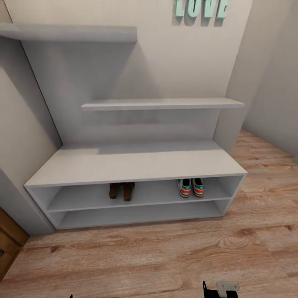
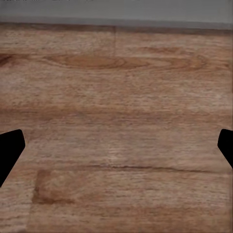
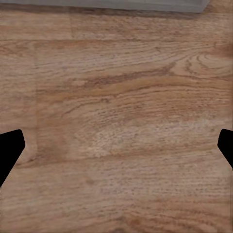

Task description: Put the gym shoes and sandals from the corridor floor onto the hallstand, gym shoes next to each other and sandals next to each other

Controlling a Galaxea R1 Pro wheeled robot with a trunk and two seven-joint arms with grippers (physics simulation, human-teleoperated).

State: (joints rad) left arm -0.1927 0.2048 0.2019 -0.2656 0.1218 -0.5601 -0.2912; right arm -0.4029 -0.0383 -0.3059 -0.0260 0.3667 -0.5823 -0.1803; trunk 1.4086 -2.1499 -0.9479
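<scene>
The pale grey hallstand (image 1: 136, 163) stands against the wall ahead of me. On its upper open shelf the two dark brown sandals (image 1: 121, 191) lie side by side, left of centre. The two gym shoes (image 1: 191, 187), white with teal stripes and red-orange accents, sit together further right on the same shelf. My left gripper (image 2: 116, 150) hangs open over bare corridor floor (image 2: 116, 97), its dark fingertips (image 2: 9, 150) far apart. My right gripper (image 3: 116, 150) is open too, above wood planks (image 3: 116, 121). Part of the right arm (image 1: 221, 288) shows at the head view's lower edge.
Two stepped wall shelves (image 1: 161, 103) rise above the bench top. Teal letters (image 1: 201, 8) hang on the wall. A wooden door or cabinet (image 1: 8, 244) sits at the lower left. A wall corner (image 1: 256, 82) closes the right side; wood floor (image 1: 165, 256) stretches before the rack.
</scene>
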